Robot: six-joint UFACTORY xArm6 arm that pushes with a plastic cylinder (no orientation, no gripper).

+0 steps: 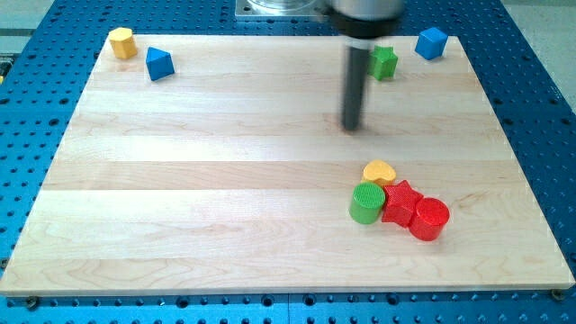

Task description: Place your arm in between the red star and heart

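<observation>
My tip (352, 127), a bare rod with no fingers to clench, sits over bare board behind the touching red star (401, 202) and yellow heart (379, 172); both look light and slippery, so nudge their seam gently.

A straight dark rod, nearly black and round in section, ends bluntly at my tip (350, 127). At 12 o'clock above it sits a wider black collar beneath a pale grey metal housing, cut off by the frame's top edge.

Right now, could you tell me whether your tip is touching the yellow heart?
Apart. The camera view shows bare board between my tip and the yellow heart.
</observation>
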